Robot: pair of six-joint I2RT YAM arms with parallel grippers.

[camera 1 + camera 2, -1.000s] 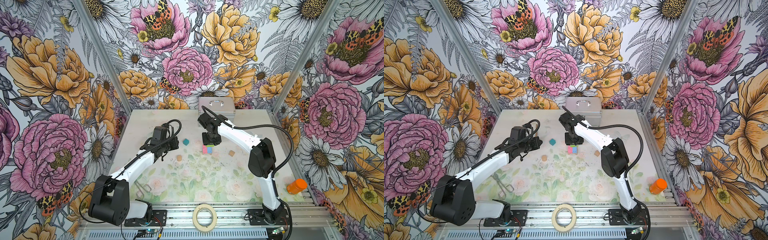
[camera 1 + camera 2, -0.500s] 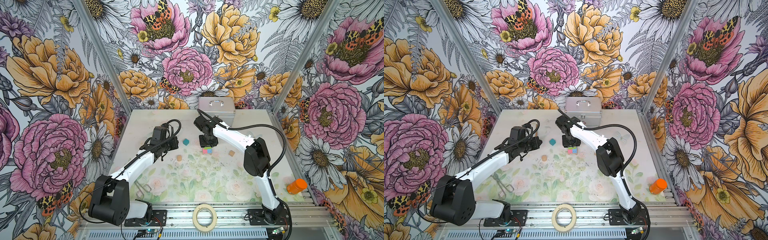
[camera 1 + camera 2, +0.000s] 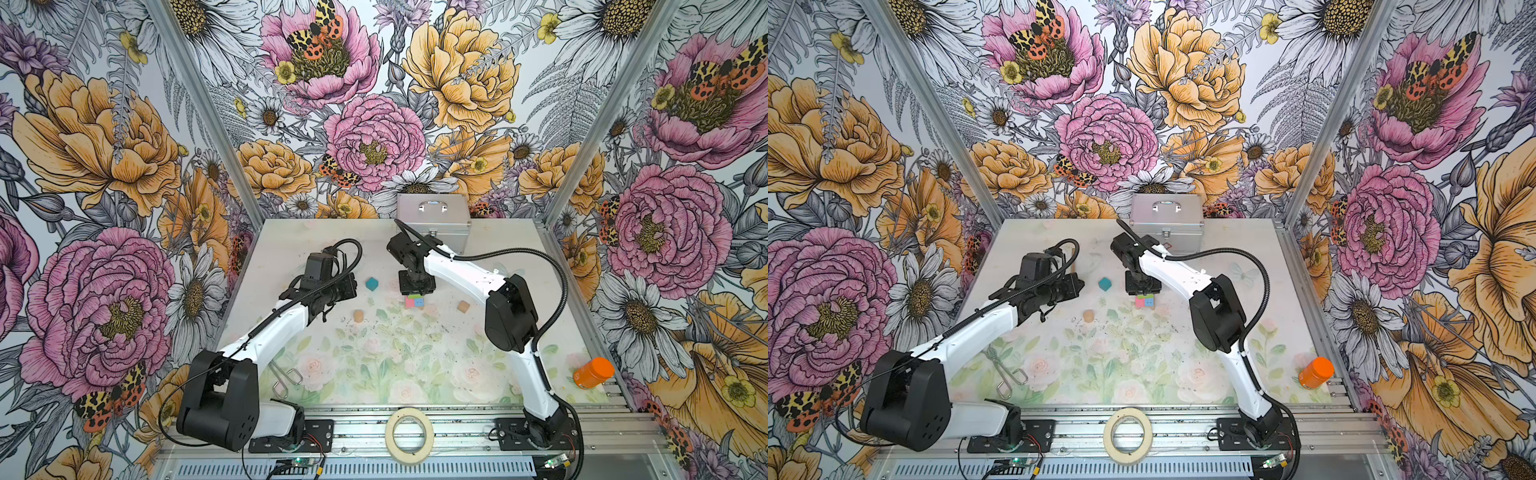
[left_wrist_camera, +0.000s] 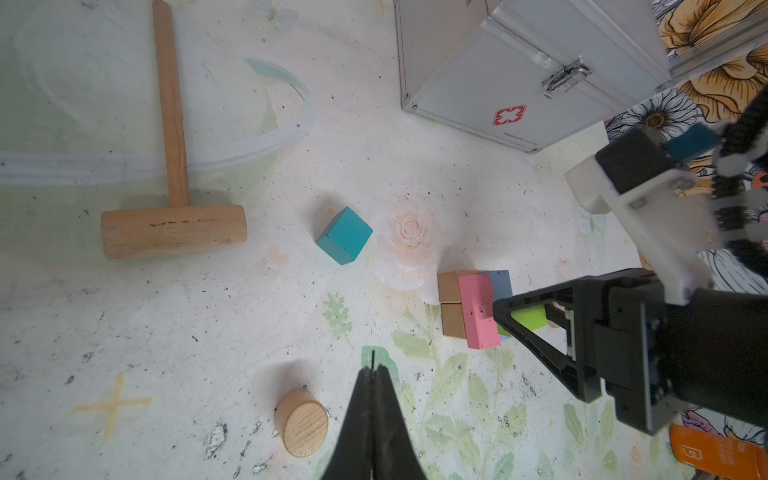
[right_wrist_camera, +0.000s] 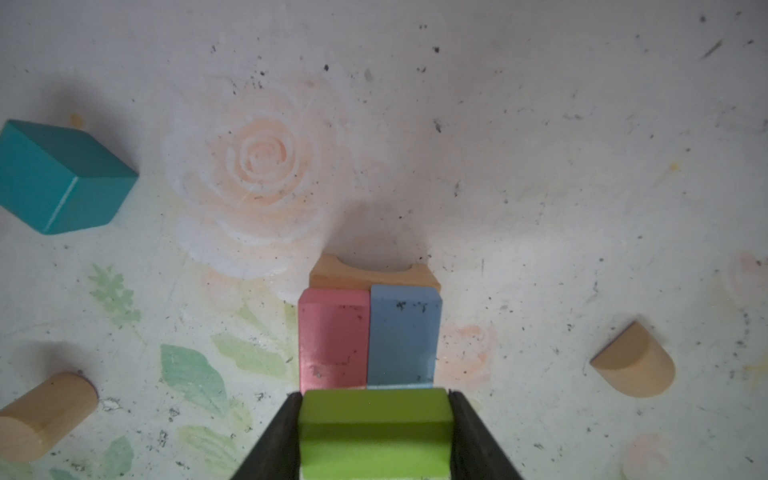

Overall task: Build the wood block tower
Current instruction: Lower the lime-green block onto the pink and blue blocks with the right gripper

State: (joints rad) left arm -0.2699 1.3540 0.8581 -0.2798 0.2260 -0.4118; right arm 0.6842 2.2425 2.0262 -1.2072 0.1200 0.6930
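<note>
Shifting in over the tower (image 3: 414,302) base: right claw (image 5: 376,401) grips green block (image 5: 376,436), now over pink brick (image 5: 332,336) and blue brick (image 5: 403,336) on the desk (image 3: 374,353) | left claw (image 4: 372,374) closed, empty, unmoved | placement likely next.

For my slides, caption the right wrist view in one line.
Right gripper holding a green block over a pink brick and blue brick, side by side on a notched tan block.

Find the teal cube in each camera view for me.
Top view: teal cube, left of the pink block.
Top view: same place, pink block.
Left wrist, between the wooden mallet and the pink block.
Right wrist, beside the painted rose, apart from the pink block.
Shared landmark: pink block.
</note>
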